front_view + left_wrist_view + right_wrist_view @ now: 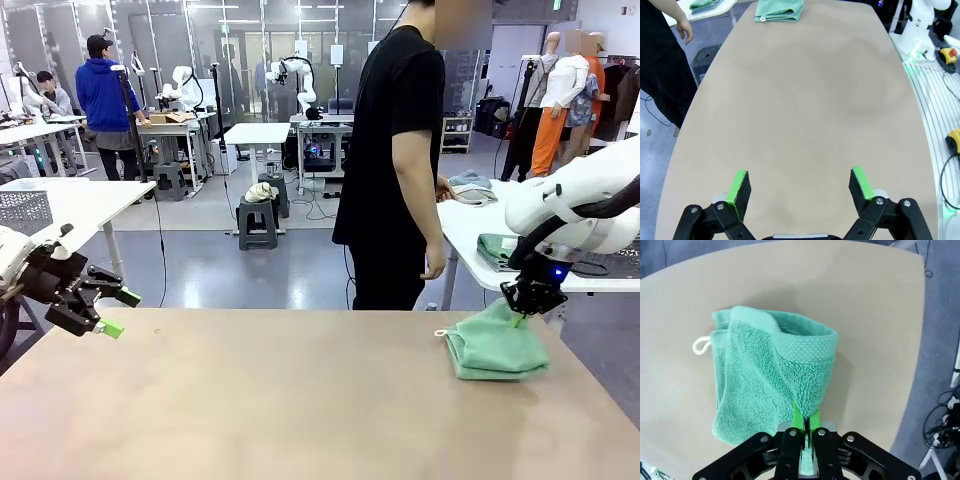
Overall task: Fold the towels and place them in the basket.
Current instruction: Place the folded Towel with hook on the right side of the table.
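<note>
A mint green towel (pixel 497 343) lies loosely folded at the right end of the tan table (pixel 280 400), its white corner loop (pixel 700 345) pointing left. My right gripper (pixel 520 318) is shut on the towel's (pixel 765 385) upper cloth toward its far right and lifts it slightly there; in the right wrist view the gripper (pixel 805 422) pinches the cloth between its green pads. My left gripper (pixel 110 312) hangs open over the table's left edge, nothing between its fingers (pixel 740 187). Far across the table lies the same towel (pixel 779 10). Behind my right arm a dark perforated wall (pixel 618 262), perhaps the basket, is mostly hidden.
A person in black (pixel 395 150) stands at the far side, one hand (pixel 434 266) hanging, the other over a white side table (pixel 470 225) holding a folded greenish towel (pixel 495 250) and grey cloths (pixel 470 185). A paler grey perforated basket (pixel 22 210) sits far left.
</note>
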You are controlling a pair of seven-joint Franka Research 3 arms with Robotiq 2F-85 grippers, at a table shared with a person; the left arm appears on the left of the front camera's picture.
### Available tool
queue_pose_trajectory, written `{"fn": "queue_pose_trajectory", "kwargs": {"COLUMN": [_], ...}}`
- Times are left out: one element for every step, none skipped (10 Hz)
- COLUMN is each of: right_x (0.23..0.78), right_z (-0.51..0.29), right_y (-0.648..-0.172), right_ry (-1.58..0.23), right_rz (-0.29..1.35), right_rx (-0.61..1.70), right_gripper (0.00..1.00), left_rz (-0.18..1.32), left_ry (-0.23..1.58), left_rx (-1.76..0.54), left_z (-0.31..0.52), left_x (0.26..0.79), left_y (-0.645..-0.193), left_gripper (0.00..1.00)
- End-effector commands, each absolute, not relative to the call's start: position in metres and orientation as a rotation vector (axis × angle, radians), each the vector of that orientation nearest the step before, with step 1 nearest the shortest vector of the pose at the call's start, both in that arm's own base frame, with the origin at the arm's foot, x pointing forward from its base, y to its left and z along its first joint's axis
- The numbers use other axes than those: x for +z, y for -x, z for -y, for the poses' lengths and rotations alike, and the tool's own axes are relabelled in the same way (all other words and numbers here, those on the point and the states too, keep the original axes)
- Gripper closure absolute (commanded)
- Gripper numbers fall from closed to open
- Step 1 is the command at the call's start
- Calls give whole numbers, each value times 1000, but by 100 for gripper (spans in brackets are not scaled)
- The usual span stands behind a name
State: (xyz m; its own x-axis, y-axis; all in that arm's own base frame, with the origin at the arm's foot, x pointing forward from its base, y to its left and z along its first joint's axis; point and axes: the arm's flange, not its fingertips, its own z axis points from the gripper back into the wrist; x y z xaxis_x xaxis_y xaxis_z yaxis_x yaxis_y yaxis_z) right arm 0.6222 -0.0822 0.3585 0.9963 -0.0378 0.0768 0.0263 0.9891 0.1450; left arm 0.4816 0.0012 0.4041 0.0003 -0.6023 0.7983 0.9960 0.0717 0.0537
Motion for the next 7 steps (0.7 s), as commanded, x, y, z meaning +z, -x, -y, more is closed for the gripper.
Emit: {"fn": "queue_pose_trajectory", "kwargs": {"right_x": [355, 353, 353, 352, 352, 354, 363], "right_z": [83, 84, 84, 83, 84, 84, 82], "right_y": [-648, -651, -653, -653, -652, -649, -644], "right_ry": [-131, -125, -119, -115, -113, -108, -98], "right_rz": [73, 69, 67, 72, 76, 77, 84], "right_rx": [13, 9, 11, 9, 3, -1, -2], "right_gripper": [95, 89, 75, 69, 55, 49, 35], "left_rz": [783, 783, 783, 783, 783, 783, 783], "left_ry": [654, 654, 654, 654, 654, 654, 654], "left_rx": [-1407, -1407, -1407, -1407, -1407, -1407, -1407], "left_z": [-1, -1, -1, -1, -1, -1, -1], "left_x": [405, 405, 405, 405, 405, 405, 405], "left_y": [-481, -481, -481, -481, -481, -481, -481], "left_gripper": [0, 0, 0, 0, 0, 0, 0]}}
